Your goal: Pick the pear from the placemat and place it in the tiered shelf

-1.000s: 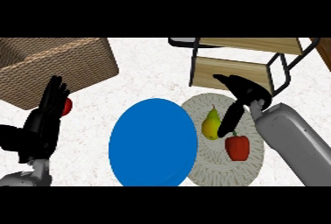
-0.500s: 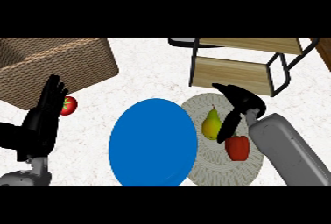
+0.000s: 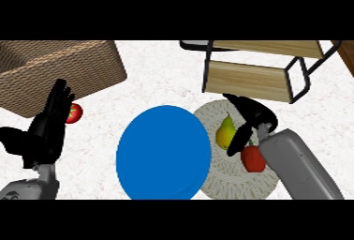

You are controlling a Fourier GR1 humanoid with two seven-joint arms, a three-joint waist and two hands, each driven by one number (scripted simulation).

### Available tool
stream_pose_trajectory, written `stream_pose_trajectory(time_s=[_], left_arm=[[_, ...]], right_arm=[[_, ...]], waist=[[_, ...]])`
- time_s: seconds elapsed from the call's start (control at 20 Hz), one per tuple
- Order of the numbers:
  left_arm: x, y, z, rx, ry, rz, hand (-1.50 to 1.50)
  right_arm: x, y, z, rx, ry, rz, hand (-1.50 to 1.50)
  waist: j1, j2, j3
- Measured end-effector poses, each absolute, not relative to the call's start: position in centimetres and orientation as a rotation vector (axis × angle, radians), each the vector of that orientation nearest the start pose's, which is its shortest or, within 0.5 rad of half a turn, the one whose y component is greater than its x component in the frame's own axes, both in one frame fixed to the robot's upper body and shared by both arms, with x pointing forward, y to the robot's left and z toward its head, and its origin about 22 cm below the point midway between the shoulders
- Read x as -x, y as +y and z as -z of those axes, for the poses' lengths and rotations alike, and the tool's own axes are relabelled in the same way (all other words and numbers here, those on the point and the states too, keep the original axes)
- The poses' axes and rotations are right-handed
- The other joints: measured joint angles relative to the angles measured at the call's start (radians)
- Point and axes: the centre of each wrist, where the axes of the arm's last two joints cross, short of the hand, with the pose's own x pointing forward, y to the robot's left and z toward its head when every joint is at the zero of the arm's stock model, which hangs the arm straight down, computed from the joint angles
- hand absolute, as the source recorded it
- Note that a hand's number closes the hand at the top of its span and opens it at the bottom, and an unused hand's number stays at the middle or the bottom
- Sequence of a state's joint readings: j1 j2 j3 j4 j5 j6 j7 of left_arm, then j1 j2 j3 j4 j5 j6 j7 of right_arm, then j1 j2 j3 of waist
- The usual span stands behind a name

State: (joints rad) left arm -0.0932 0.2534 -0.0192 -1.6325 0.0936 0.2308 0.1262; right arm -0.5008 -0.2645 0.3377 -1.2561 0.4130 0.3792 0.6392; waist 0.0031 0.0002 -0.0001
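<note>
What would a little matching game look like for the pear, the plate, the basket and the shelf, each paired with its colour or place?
Things:
1. pear
2. plate
3. basket
4. shelf

Descriptions:
a. blue, at the middle
b. wooden boards in a black frame, upper right
c. yellow-green, on the pale round placemat
d. woven brown, upper left

Pairs: 1-c, 2-a, 3-d, 4-b

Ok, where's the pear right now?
In the head view the pear lies right of centre on the round placemat, between the blue plate and the right hand, below the shelf.
</note>
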Motion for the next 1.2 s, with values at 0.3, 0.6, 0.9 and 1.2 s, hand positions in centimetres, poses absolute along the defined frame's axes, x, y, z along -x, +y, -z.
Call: stream_pose_trajectory(time_s=[0.3,0.6,0.9,1.2], left_arm=[[-25.7,27.4,-5.9,-0.243,-1.604,-0.035,0.00],[-25.5,26.8,-5.7,-0.246,-1.604,-0.037,0.00],[-25.4,26.2,-5.8,-0.241,-1.606,-0.037,0.00],[-25.6,26.7,-5.8,-0.253,-1.602,-0.048,0.00]], right_arm=[[-34.7,-17.3,-4.0,0.417,-0.870,-1.092,-1.50],[-34.8,-16.9,-3.2,0.417,-0.879,-1.145,1.50],[-34.2,-16.5,-2.6,0.502,-0.966,-1.204,1.50],[-31.6,-12.0,-2.7,0.748,-0.923,-1.137,1.50]], waist=[[0.002,-0.001,-0.001],[0.000,-0.009,-0.006],[-0.001,-0.014,-0.009],[-0.011,-0.013,-0.005]])
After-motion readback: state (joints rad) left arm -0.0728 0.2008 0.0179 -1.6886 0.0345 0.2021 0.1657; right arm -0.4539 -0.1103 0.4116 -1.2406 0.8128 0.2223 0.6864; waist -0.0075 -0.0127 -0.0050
